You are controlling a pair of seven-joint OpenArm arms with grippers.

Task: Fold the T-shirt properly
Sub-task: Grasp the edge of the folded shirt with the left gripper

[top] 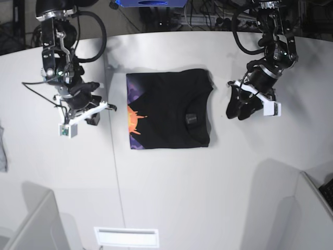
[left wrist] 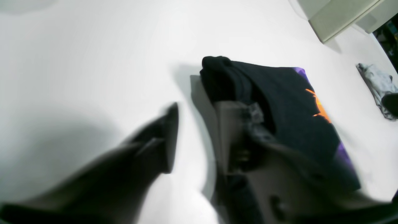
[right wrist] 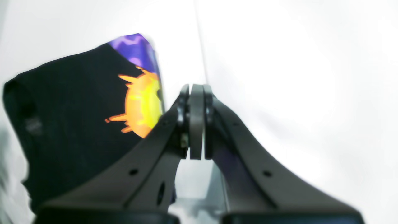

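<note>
T-shirt (top: 169, 109) lies folded on table (top: 208, 192) btw both arms, left gripper (top: 240, 107) released, right gripper (top: 96, 115) clenched on nothing, but work seems not quite finished; next probably left gripper reaches back to the shirt.

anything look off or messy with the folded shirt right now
Mostly tidy: the T-shirt lies as a compact rectangle on the table. Its top right corner bulges out a little, bunched instead of flat. Both grippers are off the cloth.
</note>
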